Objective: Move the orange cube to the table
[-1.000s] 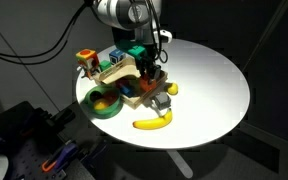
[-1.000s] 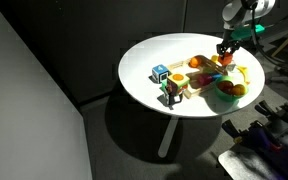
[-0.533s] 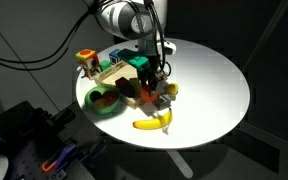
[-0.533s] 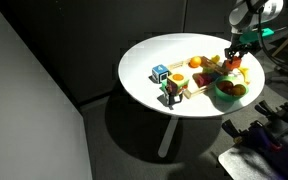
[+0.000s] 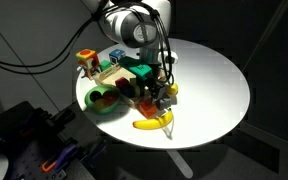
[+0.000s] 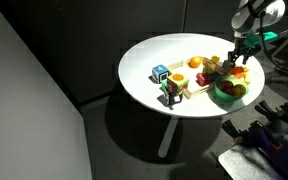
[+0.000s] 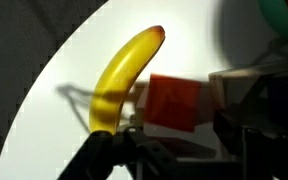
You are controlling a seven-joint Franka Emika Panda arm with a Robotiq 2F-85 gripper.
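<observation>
The orange cube (image 7: 174, 100) sits beyond my gripper's fingers in the wrist view, its right edge clear of the right finger. My gripper (image 7: 174, 128) is opening. In both exterior views the gripper (image 5: 164, 92) (image 6: 237, 65) hangs low over the round white table (image 5: 216, 90) (image 6: 154, 55), just beyond the wooden tray (image 5: 112, 76). The cube itself shows below the gripper there.
A banana (image 5: 154, 123) (image 7: 124, 70) lies on the table right beside the gripper. A green bowl (image 5: 104, 101) (image 6: 229, 92) with fruit stands next to the tray. Small toy blocks (image 6: 162, 74) stand at the tray's far end. The table edge is close.
My gripper has moved off the wooden tray toward the banana and lower over the white table top, with the orange cube released below its open fingers.
</observation>
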